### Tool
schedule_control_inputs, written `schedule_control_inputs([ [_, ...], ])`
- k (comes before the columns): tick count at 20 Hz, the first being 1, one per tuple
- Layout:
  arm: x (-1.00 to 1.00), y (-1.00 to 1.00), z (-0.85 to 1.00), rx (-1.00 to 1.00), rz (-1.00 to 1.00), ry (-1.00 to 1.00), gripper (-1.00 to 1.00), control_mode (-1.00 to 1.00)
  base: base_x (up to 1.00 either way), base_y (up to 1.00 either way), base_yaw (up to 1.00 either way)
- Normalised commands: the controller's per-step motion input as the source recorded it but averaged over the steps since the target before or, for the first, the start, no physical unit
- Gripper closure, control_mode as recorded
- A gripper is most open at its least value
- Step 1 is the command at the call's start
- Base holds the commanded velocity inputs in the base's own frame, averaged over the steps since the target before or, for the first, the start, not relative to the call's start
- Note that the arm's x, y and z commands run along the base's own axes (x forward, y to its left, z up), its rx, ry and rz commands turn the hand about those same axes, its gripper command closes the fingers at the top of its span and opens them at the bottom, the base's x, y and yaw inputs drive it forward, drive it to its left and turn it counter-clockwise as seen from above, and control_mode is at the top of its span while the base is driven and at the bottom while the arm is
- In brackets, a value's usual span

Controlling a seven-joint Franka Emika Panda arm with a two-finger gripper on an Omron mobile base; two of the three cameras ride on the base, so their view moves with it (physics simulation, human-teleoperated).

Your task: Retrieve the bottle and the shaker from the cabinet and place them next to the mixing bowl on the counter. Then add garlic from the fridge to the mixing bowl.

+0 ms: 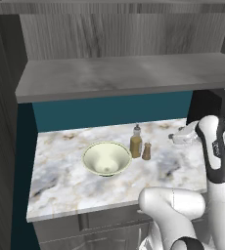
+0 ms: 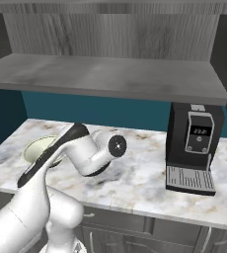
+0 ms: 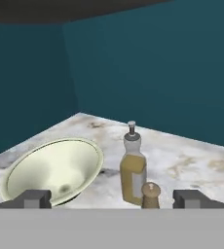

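- The mixing bowl (image 1: 106, 157) is seen standing upright on the marble surface (image 1: 65, 185), toward its left half in the left base view, with its deep smooth inside showing.
- The bottle (image 1: 136, 142) is set upright just to the right of the bowl, very close to its rim; whether the two touch cannot be told.
- The shaker (image 1: 146, 151) is placed upright just beside the bottle, on the side away from the bowl.
- In the hand view the bowl (image 3: 55, 168), the bottle (image 3: 133, 168) and the shaker (image 3: 151, 195) are seen from low and close, with the shaker nearest the camera and partly overlapping the bottle's base.
- The fingers (image 3: 33, 198) are spread wide at the bottom of the hand view, one tip at each side, and nothing is held between them; the gripper (image 3: 112, 199) is kept back from the three things.
- The cabinet (image 1: 124, 75) is shown above the surface, its wide grey shelf jutting out over the teal wall.
- In the right base view the bowl (image 2: 38, 147) is partly hidden behind the arm, and a black coffee machine (image 2: 193, 147) is seen on the surface (image 2: 135, 183) to the right, well apart from the bowl.
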Motion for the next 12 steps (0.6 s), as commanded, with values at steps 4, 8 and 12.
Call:
schedule_control_inputs([
  [4, -0.59, 0.0, 0.46, -0.12, -0.35, 0.28, -1.0, -1.0, 0.0, 0.0, 0.0],
  [8, -0.42, 0.08, 0.41, -0.11, -0.38, 0.24, -1.0, -1.0, 0.0, 0.0, 0.0],
  [12, -0.33, 0.0, 0.51, -0.08, -0.34, 0.22, -1.0, -1.0, 0.0, 0.0, 0.0],
])
